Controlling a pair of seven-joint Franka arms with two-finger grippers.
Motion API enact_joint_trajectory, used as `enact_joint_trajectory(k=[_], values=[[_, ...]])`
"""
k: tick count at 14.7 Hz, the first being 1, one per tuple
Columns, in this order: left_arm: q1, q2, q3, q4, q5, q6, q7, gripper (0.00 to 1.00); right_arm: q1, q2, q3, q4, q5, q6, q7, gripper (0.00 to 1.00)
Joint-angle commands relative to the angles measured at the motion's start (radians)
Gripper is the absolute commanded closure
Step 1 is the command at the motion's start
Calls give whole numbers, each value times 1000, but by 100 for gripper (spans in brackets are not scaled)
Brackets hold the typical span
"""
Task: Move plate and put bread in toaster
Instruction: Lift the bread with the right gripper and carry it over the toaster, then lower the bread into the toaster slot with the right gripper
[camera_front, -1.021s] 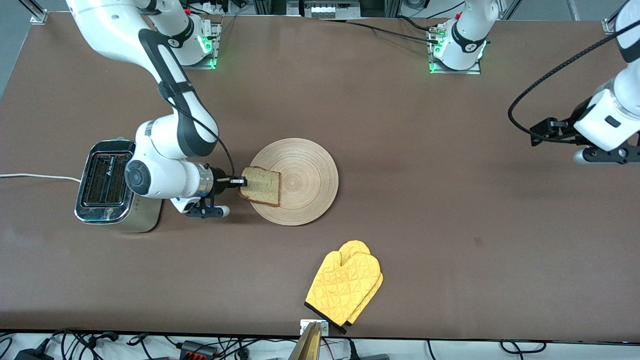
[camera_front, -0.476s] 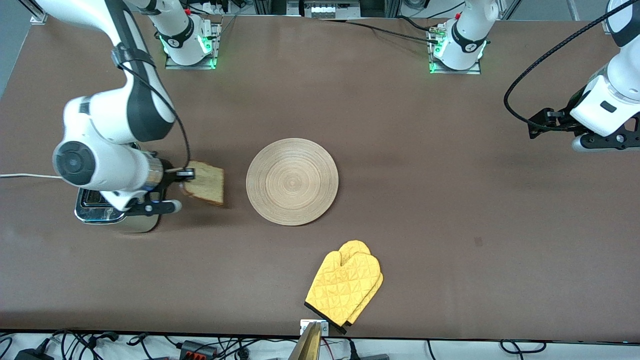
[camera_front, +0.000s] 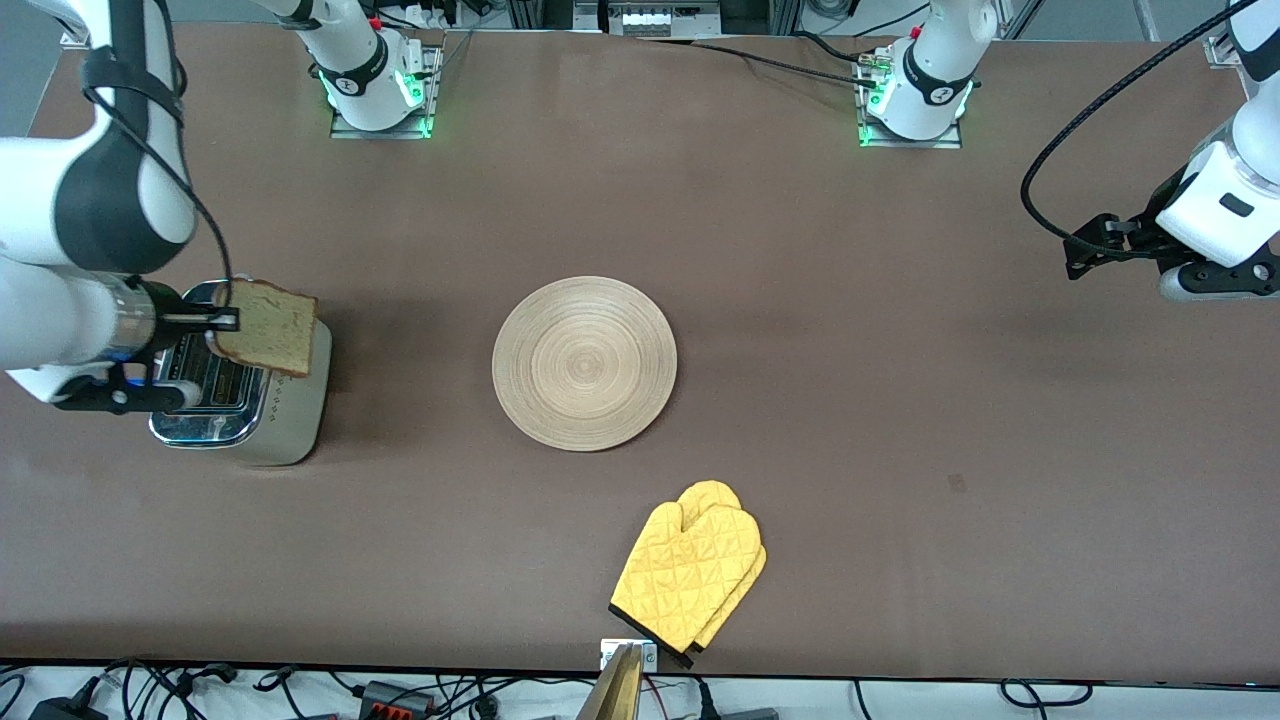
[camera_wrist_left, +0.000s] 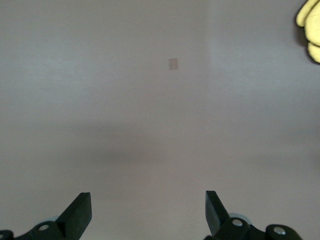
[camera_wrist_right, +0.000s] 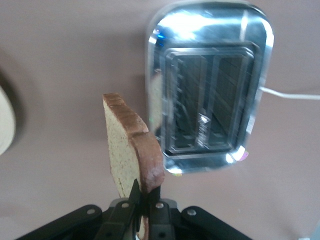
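My right gripper is shut on the crust edge of the bread, a pale speckled slice held on edge in the air over the toaster's plate-side edge. The toaster, beige with a chrome top and two open slots, stands at the right arm's end of the table. The round light-wood plate lies bare mid-table; its rim shows in the right wrist view. My left gripper hangs open over bare table at the left arm's end.
A yellow oven mitt lies nearer the front camera than the plate. The toaster's white cord trails off toward the table's edge at the right arm's end. Brown tabletop spreads between the plate and the left arm.
The right gripper has lifted the bread off the plate and carried it toward the right arm's end, from over the plate to over the toaster. The left gripper has shifted only slightly.
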Motion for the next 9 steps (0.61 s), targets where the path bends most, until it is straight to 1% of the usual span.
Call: enact_joint_trajectory(k=[1,2,3,5,7,9], values=[[6,17,0,28,-26,-7,0,0,13,6,-29,22,-82,-39,-24,100],[5,15,0,28,-26,-8,0,0,16,6,-29,22,-129,-36,-47,100],[5,15,0,28,-25,-16,1,0,16,7,-27,22,-159,-25,-60,100],[5,15,-2,34,-19,-48,0,0,10,18,-27,22,-173,21,-64,100],[5,17,-2,40,-17,-50,-6,0,11,24,-24,21,-218,50,-64,100],[6,21,4,40,-17,-50,4,0,13,30,-24,19,-246,82,-70,100]])
